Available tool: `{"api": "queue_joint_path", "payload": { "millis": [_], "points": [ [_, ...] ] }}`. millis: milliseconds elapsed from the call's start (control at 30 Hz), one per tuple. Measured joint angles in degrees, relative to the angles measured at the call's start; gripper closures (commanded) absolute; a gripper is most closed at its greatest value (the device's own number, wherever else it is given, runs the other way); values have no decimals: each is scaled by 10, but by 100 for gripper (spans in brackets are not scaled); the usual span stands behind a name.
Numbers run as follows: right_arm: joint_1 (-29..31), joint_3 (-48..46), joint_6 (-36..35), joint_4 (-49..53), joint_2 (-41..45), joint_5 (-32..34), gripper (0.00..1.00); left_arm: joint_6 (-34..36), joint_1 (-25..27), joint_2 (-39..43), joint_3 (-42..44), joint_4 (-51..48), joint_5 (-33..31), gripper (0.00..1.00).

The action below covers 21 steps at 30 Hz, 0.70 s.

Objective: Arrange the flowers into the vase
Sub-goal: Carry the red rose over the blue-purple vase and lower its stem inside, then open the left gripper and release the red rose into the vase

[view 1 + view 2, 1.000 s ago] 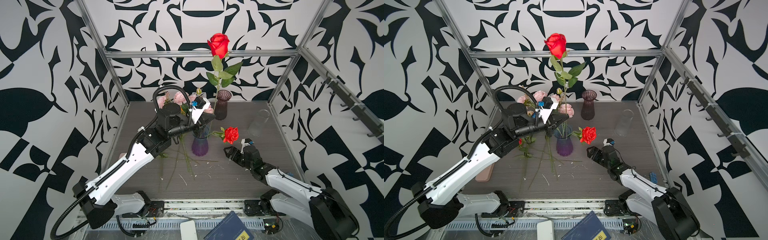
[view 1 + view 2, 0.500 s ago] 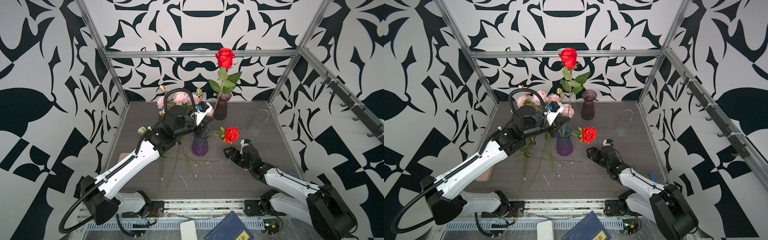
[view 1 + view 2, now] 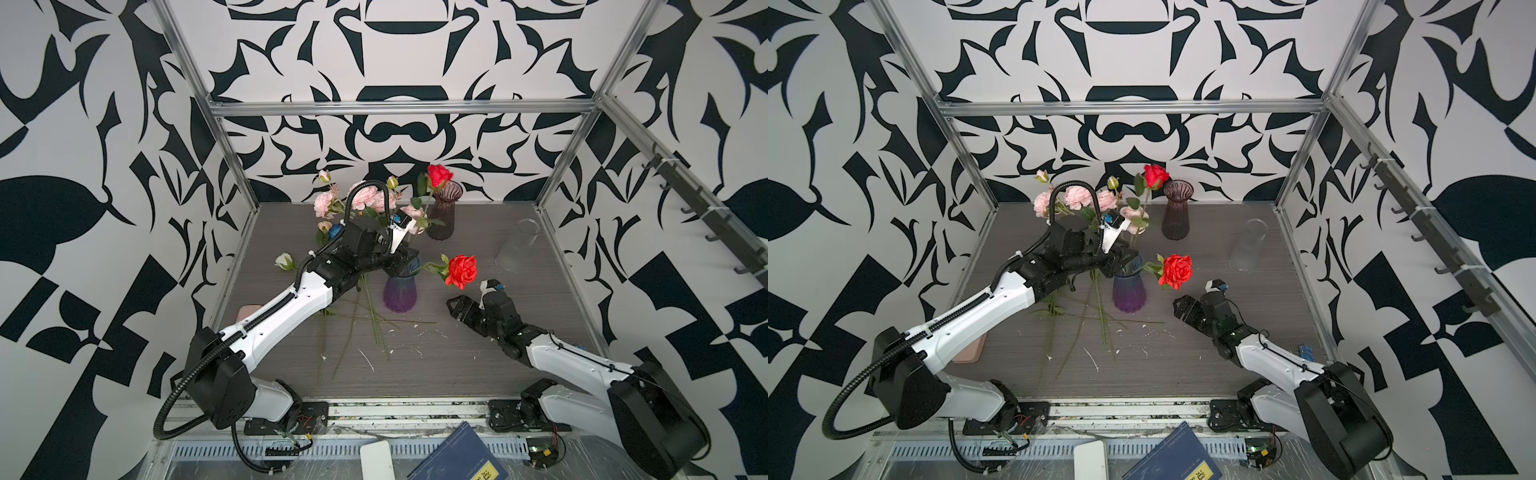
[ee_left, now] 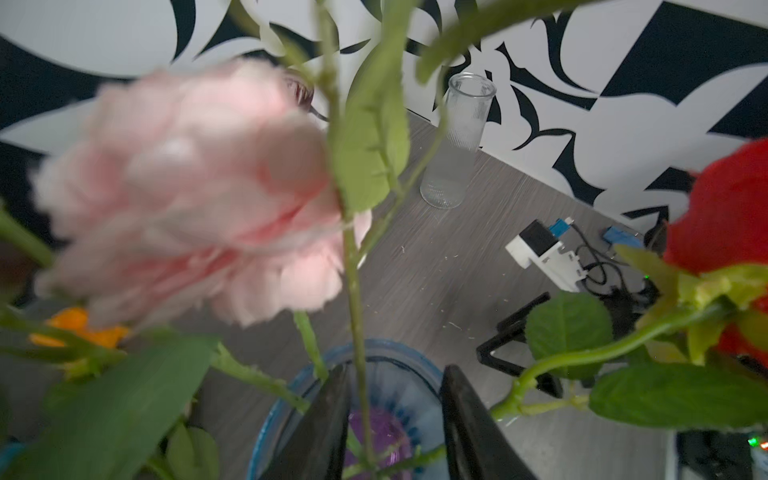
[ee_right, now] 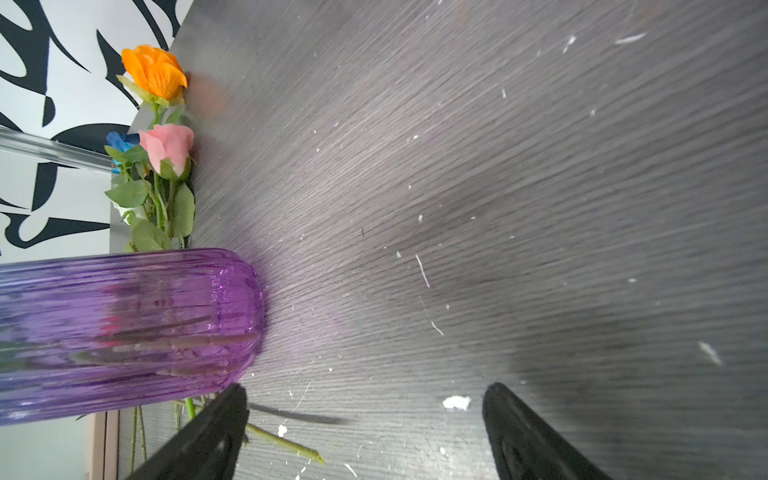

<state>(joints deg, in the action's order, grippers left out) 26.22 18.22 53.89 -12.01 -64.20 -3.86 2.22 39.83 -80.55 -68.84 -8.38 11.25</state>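
Two tools: the left tool [image 4: 395, 409] sits right over the mouth of the purple vase [image 3: 400, 293]; the right tool [image 5: 365, 392] hangs low over the counter [image 3: 457, 374], just beside the vase's base.
Left tool state: jaws partly apart. The stem [image 4: 354, 291] of the tall red rose [image 3: 438, 174] runs down between them into the vase, close against one finger but not pinched, as far as the wrist view shows.
Right tool state: jaws spread wide, nothing between them.
In the vase: the pink spray [image 3: 365, 199], the tall red rose, and a second red rose [image 3: 462, 270] leaning out over the rim towards the right tool.
On the counter: a cream rose [image 3: 284, 261], plus an orange rose [image 5: 156, 70], a pink rose [image 5: 168, 147] and a blue rose [image 5: 118, 141] lying beyond the vase, with loose stems crossing near the left arm.
Other vases: a dark vase [image 3: 442, 212] and a clear vase [image 3: 517, 245] stand further back.
Step in hand: letting go of the tall red rose, judging by the slack jaws round its stem.
Next move: the left tool should lift clear without catching leaves or stem. One of the lying roses comes next, gripped on a free stretch of stem.
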Motion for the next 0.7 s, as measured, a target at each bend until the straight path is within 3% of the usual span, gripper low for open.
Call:
{"api": "queue_joint_path", "payload": {
  "millis": [533,700],
  "points": [
    [0,1,0,0,0,0,7,-26,-1,44,10,7,-22,51],
    [0,0,0,0,0,0,7,-52,-1,84,9,-31,-27,49]
  ]
}}
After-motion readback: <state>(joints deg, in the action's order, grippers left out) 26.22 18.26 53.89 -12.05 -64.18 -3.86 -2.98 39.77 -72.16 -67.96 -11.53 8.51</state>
